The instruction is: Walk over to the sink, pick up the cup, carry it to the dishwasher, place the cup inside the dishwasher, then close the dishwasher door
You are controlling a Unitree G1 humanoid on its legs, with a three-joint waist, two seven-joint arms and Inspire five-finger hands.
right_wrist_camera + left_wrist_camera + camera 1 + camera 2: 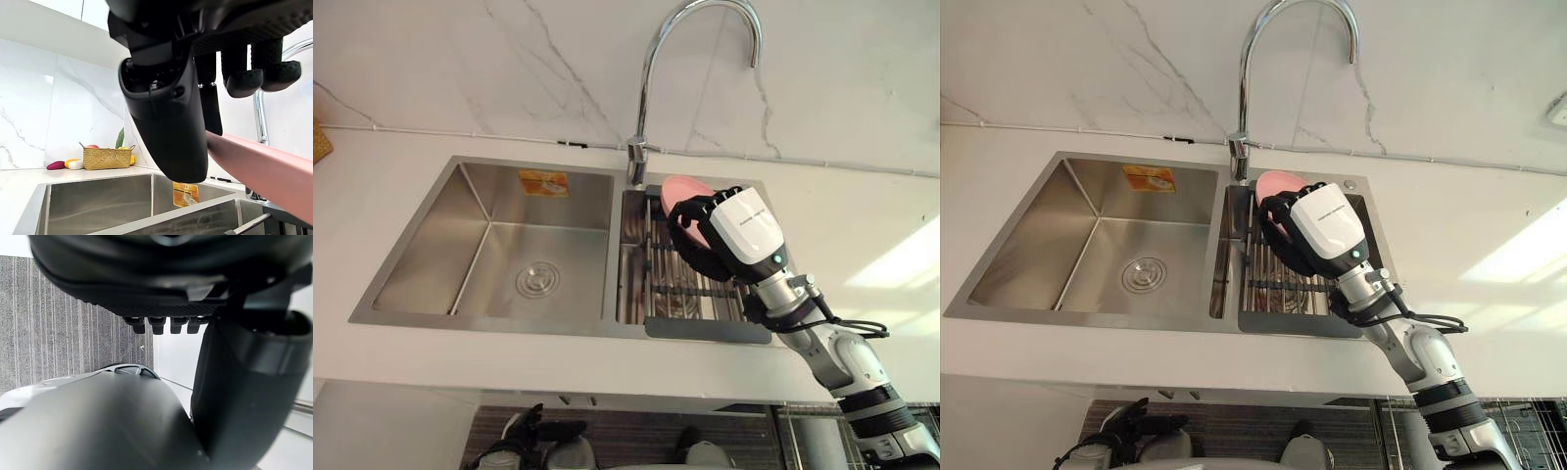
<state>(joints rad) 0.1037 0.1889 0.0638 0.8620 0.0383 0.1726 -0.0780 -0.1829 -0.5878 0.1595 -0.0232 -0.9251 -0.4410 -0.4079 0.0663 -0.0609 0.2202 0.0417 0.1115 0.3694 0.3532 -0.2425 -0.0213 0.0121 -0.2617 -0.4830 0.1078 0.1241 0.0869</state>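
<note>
A pink plate is held tilted over the wire rack [641,279] in the sink's right basin, just below the faucet base. My right hand [736,230] reaches over it from the right, with the fingers [683,210] closed on its edge. In the right wrist view the plate [264,166] runs between the thumb [168,122] and the fingertips [244,81], and a gap shows above it. My left hand [524,429] hangs low under the counter edge, fingers relaxed and holding nothing.
The steel sink's left basin [509,245] is bare with a round drain. A tall curved faucet [646,88] rises right behind the plate. White counter surrounds the sink, with a marble wall behind. A woven basket [105,157] of fruit stands on the far left counter.
</note>
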